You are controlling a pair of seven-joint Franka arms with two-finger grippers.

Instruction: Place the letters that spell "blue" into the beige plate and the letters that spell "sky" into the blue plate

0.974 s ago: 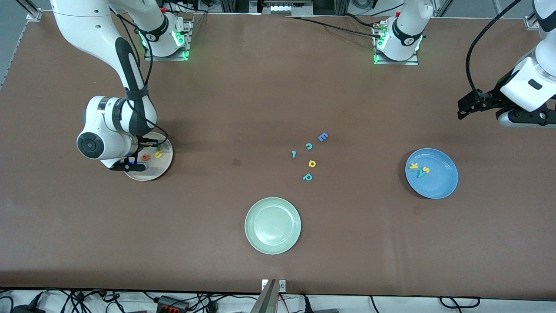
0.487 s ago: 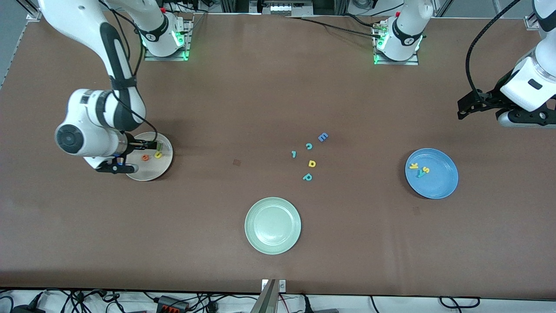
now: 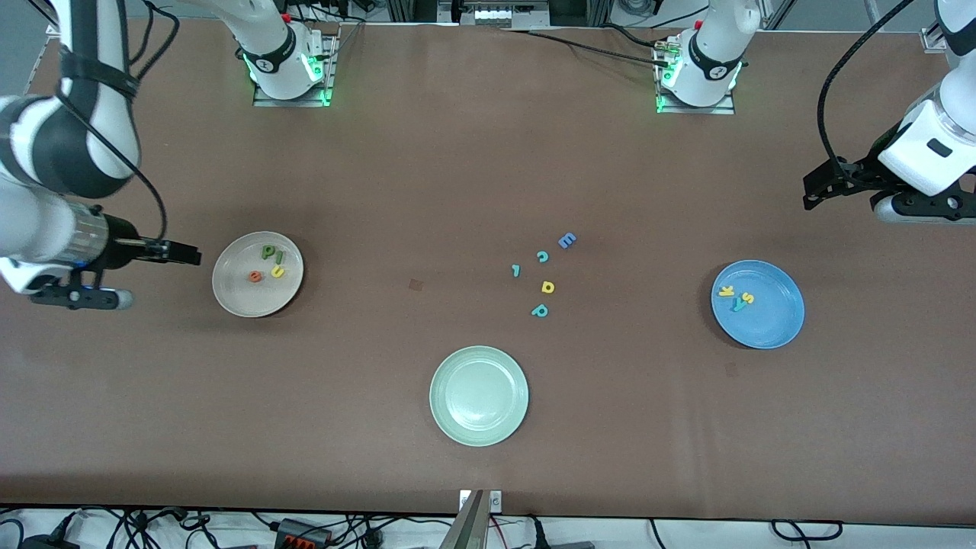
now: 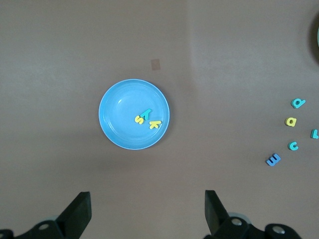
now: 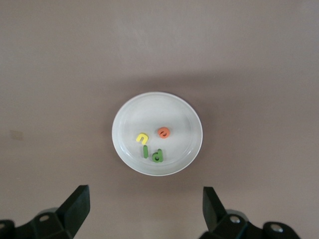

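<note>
All seven task letters lie in their plates, and both grippers hang empty with fingers spread wide.
The round cream-beige plate [image 3: 258, 274] toward the right arm's end holds the green foam "p" [image 3: 268, 251], thin green "l" [image 3: 279, 255], yellow "u" [image 3: 277, 271] and orange "e" [image 3: 255, 277]. The round bright-blue plate [image 3: 758, 304] holds the yellow "k" [image 3: 727, 290], yellow "s" [image 3: 748, 298] and teal "y" [image 3: 738, 305]. The right gripper [image 3: 187, 256] hangs beside the beige plate; the left gripper [image 3: 820, 192] waits above the table [image 3: 381, 191] near its own end.

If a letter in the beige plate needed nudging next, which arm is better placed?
Right. The right gripper hangs open beside the beige plate; the left gripper waits open at the left arm's end.
</note>
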